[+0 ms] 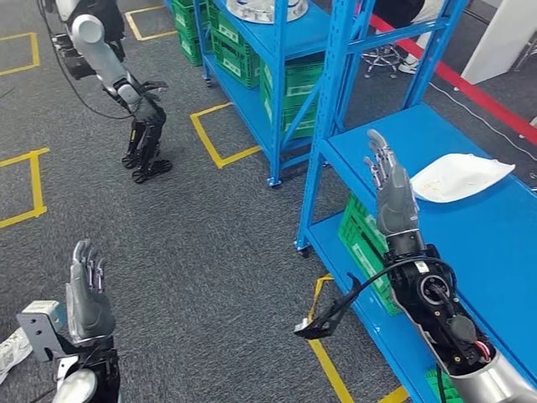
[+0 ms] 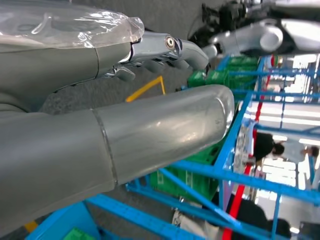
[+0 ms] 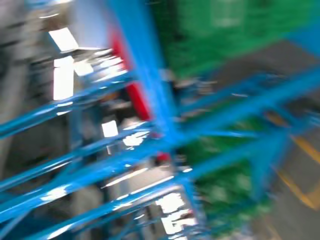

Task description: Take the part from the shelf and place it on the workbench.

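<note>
The head camera looks down from high on the robot at the grey carpet floor (image 1: 190,235) and blue steel shelving (image 1: 355,159). The left wrist camera sits close behind its hand (image 2: 113,125), facing that same shelving (image 2: 241,170). The right wrist camera, blurred, faces blue rails too.

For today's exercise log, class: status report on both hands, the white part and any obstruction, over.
Left hand open, empty. Right hand open, raised beside the blue shelf. White part lies untouched on it. Nothing between hand and part.
</note>
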You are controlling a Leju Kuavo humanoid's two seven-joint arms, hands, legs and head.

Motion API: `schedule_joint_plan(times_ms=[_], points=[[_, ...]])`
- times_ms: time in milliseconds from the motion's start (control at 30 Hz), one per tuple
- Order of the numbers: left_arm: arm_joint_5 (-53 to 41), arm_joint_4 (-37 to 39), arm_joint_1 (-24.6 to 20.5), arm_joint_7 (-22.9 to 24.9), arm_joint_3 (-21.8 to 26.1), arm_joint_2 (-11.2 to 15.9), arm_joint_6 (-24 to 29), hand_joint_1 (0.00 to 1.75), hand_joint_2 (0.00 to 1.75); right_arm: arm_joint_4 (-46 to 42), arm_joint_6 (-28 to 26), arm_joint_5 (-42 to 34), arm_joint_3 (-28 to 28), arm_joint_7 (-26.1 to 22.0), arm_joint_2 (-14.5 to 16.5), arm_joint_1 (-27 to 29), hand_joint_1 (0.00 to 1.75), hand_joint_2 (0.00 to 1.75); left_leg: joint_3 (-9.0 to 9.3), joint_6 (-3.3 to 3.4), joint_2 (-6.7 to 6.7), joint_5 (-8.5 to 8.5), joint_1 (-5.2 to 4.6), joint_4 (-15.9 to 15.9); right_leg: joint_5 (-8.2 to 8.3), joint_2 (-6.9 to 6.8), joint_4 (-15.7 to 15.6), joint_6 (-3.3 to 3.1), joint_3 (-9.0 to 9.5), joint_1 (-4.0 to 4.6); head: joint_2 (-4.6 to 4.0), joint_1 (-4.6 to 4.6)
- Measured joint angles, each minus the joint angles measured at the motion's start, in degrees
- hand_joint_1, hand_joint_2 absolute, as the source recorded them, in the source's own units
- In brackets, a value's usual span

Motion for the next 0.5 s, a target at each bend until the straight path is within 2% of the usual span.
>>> schedule_joint_plan(times_ms=[33, 100, 133, 167, 200, 233, 267, 300, 333, 367, 400, 467, 500], points=[[0.0, 0.0, 0.0, 0.0, 0.0, 0.0, 0.0, 0.00, 0.00, -0.1, 0.0, 0.0, 0.0, 0.0, 0.0, 0.1, 0.00, 0.00, 0.07, -0.26, 0.53, -0.10, -0.21, 0.0, -0.13, -0.34, -0.9, -0.45, 0.44, 0.21, 0.00, -0.10], [0.0, 0.0, 0.0, 0.0, 0.0, 0.0, 0.0, 0.00, 0.00, -0.3, -0.1, 0.0, -0.1, 0.1, 0.0, 0.4, 0.00, 0.00, 0.20, -0.73, 1.66, -0.26, -0.39, 0.0, -0.08, 0.93, -1.0, -1.45, 0.36, 0.25, 0.00, -0.53], [0.0, 0.0, -0.1, 0.0, 0.0, 0.0, 0.0, 0.00, 0.00, -0.5, -0.1, 0.1, -0.1, 0.1, 0.0, 0.5, 0.00, 0.00, 0.17, -1.00, 1.27, -0.73, -0.29, 0.4, 0.02, 1.62, -1.1, -1.80, 0.35, 0.20, 0.00, -0.77], [0.1, 0.0, -0.1, 0.0, 0.0, 0.0, 0.0, 0.00, 0.00, -0.7, -0.1, 0.1, -0.1, 0.1, 0.0, 0.5, 0.00, 0.00, -0.32, -1.23, 0.17, -1.69, -0.16, 1.7, 0.12, 2.25, -1.2, -2.19, 0.38, 0.14, 0.00, -0.95], [0.2, 0.0, -0.1, 0.0, 0.0, 0.0, 0.1, 0.00, 0.00, -0.9, 0.0, 0.1, -0.1, 0.1, 0.0, 0.4, 0.00, 0.00, -1.46, -1.42, -1.38, -3.20, -0.03, 4.3, 0.20, 2.84, -1.3, -2.54, 0.42, 0.07, 0.00, -1.13], [0.3, 0.0, 0.0, 0.0, 0.0, 0.0, 0.2, 0.00, 0.00, -0.9, 0.1, 0.1, -0.1, 0.1, 0.0, 0.3, 0.00, 0.00, -3.30, -1.46, -3.08, -5.09, 0.04, 8.2, 0.23, 3.40, -1.3, -2.82, 0.36, 0.07, 0.00, -1.33], [0.5, 0.0, 0.3, 0.0, 0.0, 0.1, 0.4, 0.00, 0.00, -0.9, 0.2, 0.1, 0.0, 0.1, 0.0, 0.3, 0.00, 0.00, -5.62, -1.43, -4.05, -6.89, 0.01, 12.7, 0.26, 4.04, -1.3, -3.05, 0.31, 0.12, 0.00, -1.45], [0.8, 0.0, 0.7, 0.0, 0.0, 0.2, 0.6, 0.00, 0.00, -0.9, 0.4, 0.1, 0.1, 0.2, 0.1, 0.2, 0.00, 0.00, -7.68, -1.37, -4.48, -8.01, -0.05, 16.4, 0.28, 4.77, -1.3, -3.20, 0.26, 0.20, 0.00, -1.53], [0.9, 0.0, 1.1, 0.0, 0.1, 0.3, 0.8, 0.00, 0.00, -0.9, 0.5, 0.1, 0.2, 0.3, 0.1, 0.1, 0.00, 0.00, -9.01, -1.26, -4.68, -8.20, -0.11, 18.4, 0.30, 5.52, -1.3, -3.29, 0.24, 0.29, 0.00, -1.57], [1.1, 0.0, 1.5, 0.1, 0.1, 0.5, 0.9, 0.00, 0.00, -0.9, 0.5, 0.1, 0.3, 0.3, 0.1, 0.0, 0.00, 0.00, -9.12, -1.04, -4.83, -7.05, -0.17, 17.9, 0.34, 6.36, -1.3, -3.34, 0.25, 0.41, 0.00, -1.61], [1.2, -0.1, 1.7, 0.1, 0.1, 0.6, 1.0, 0.00, 0.00, -0.9, 0.5, 0.1, 0.4, 0.4, 0.2, -0.3, 0.00, 0.00, -8.05, -0.69, -5.18, -5.00, -0.23, 15.0, 0.37, 7.14, -1.3, -3.36, 0.30, 0.51, 0.00, -1.65], [1.4, -0.3, 1.9, 0.1, 0.3, 1.0, 1.2, 0.00, 0.00, -0.9, 0.4, 0.0, 0.6, 0.4, 0.2, -0.9, 0.00, 0.00, -4.27, 0.30, -7.16, -0.67, -0.35, 6.2, 0.41, 8.57, -1.2, -3.28, 0.32, 0.74, 0.00, -1.73], [1.4, -0.5, 1.9, 0.2, 0.4, 1.1, 1.2, 0.00, 0.00, -0.9, 0.4, 0.0, 0.6, 0.4, 0.2, -1.3, 0.00, 0.00, -2.83, 0.59, -7.95, 0.49, -0.41, 3.0, 0.45, 9.16, -1.2, -3.14, 0.24, 0.79, 0.00, -1.74]])
